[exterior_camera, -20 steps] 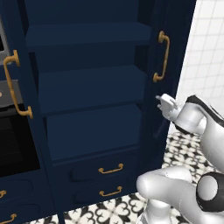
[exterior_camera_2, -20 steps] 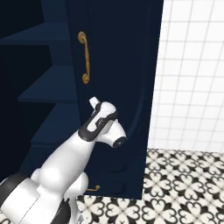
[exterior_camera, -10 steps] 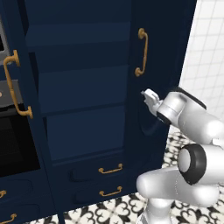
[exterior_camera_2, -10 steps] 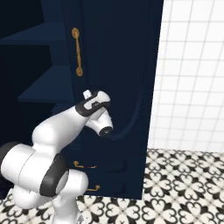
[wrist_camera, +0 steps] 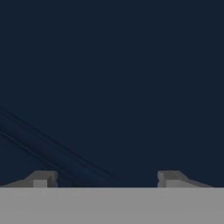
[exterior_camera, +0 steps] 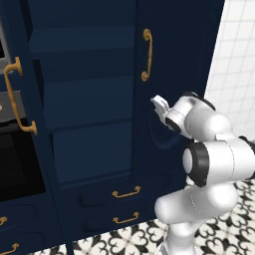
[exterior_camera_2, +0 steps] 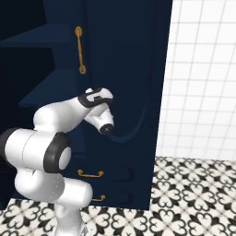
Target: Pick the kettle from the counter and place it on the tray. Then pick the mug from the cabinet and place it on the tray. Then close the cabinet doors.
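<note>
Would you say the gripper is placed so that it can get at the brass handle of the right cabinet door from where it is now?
Probably yes: the gripper, jaws open and empty, sits against the right cabinet door just below its brass handle, with nothing between them.

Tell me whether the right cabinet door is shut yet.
Not fully shut. The right cabinet door stands swung partway over the cabinet, whose dark shelves show beside it; the gripper is against its panel.

The navy cabinet [exterior_camera: 84,99] stands open, shelves bare, its right door [exterior_camera: 174,74] swung partly across the front.
</note>
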